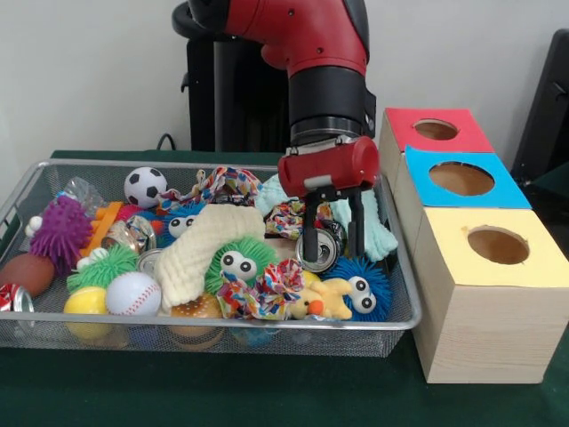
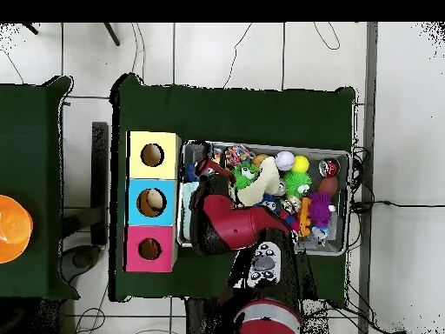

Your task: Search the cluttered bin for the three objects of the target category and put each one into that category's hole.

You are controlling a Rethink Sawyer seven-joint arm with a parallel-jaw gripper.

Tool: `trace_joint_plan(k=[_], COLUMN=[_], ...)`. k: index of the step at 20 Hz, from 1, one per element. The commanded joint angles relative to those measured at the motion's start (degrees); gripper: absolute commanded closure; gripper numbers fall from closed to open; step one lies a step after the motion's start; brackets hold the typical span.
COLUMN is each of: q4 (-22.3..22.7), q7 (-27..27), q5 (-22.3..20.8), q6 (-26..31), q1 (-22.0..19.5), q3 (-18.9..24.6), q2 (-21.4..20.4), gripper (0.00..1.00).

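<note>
Claw (image 1: pixel 332 238) down in bin (image 1: pixel 396 322); seemingly straddling can (image 1: pixel 320 252).

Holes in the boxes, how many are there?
3. One hole is in the red box farthest back, one in the blue box in the middle, and one in the yellow box nearest the front. All sit right of the basket.

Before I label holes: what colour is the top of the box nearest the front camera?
Yellow top, clearest in the front view.
</note>
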Motion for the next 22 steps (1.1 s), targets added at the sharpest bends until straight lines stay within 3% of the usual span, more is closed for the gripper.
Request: trace_joint_plan(k=[1,7,15,22], q4=[-4.7,-7.1,-7.7,-6.3], q7=[1.4,0.0,-0.9,0.6], q5=[2.9,3.8,0.7,-5.3], q6=[-4.1,-6.0,-2.1,8.3], q1=[-0.9,-1.0,-1.6,-6.3], q3=[2.8,1.9,1.3,8.5], q2=[5.3,9.6,12.0,11.2], gripper=[0.00,0.00,0.00,0.00])
